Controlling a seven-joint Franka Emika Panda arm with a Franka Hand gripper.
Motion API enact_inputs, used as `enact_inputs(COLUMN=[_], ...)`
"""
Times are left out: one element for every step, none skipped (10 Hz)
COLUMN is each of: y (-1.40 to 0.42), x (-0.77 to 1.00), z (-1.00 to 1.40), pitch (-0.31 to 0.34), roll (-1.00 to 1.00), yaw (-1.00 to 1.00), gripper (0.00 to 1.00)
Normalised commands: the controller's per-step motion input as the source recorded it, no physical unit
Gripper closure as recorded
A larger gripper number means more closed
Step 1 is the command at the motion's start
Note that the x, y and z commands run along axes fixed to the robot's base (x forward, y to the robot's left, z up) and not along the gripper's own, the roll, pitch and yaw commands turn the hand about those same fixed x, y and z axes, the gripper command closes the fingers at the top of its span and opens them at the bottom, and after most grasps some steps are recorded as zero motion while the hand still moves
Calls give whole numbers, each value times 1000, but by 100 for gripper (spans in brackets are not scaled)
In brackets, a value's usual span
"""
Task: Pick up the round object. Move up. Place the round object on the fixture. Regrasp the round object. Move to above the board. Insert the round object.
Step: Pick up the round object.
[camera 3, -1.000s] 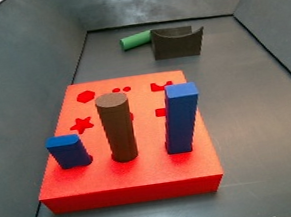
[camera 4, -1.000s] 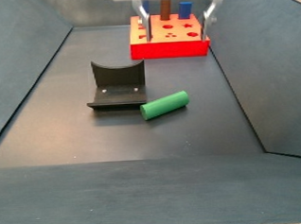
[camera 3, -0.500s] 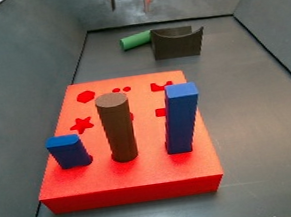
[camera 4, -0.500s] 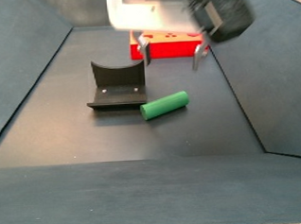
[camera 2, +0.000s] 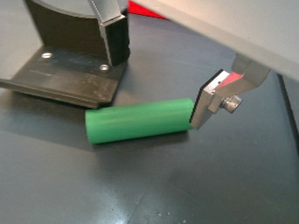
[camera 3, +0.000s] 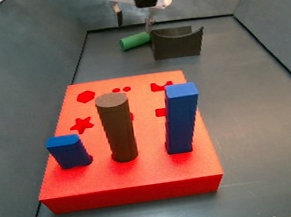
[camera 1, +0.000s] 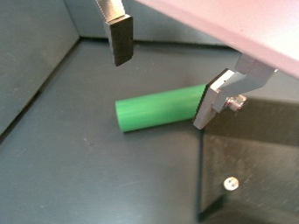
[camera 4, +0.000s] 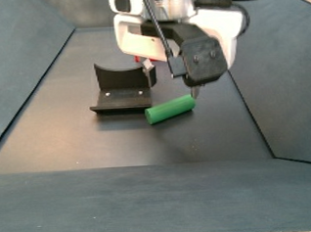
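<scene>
The round object, a short green peg (camera 1: 162, 110) (camera 2: 140, 123), lies on its side on the dark floor, right beside the fixture (camera 2: 66, 54) (camera 3: 177, 42). My gripper (camera 1: 167, 73) (camera 2: 162, 72) hangs open just above the peg (camera 4: 170, 109), one finger (camera 1: 121, 40) over the floor and one (camera 1: 215, 101) near the peg's end face. Nothing is between the pads. Both side views show the gripper (camera 3: 138, 21) (camera 4: 173, 81) low over the peg (camera 3: 133, 39). The red board (camera 3: 129, 168) sits at the opposite end of the bin.
On the board stand a brown cylinder (camera 3: 117, 127), a tall blue block (camera 3: 182, 116) and a small blue block (camera 3: 67, 150). Grey sloping walls (camera 3: 35, 65) enclose the floor. The fixture's base plate (camera 1: 251, 171) lies close to the peg.
The gripper has come down from the top of the bin to just above the green peg. The peg, fixture and board have not moved.
</scene>
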Motion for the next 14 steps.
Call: enact_inputs(y=[117,126,189,26,0,0,0,0,0,0,0,0,0,0], x=[-117,-109,-109,-20,0,-3,-23,0,-106,-69,0,0,0,0], z=[-277,-283,-366,-611,-634,-611,-526,-334,-140,-43,0,0,0,0], pitch=[-230,-233,-204,-140,-139,-150,-187,-159,-176,-57,19,0,0,0], roll=[-407,-406,-374,-247,-236,-240,-259,-243,-127,0,0,0,0,0], yaw=[-343,-334,-294,-251,-209,-134,-109,-111,0,0,0,0,0,0], gripper=[0,0,0,0,0,0,0,0,0,0,0,0,100,100])
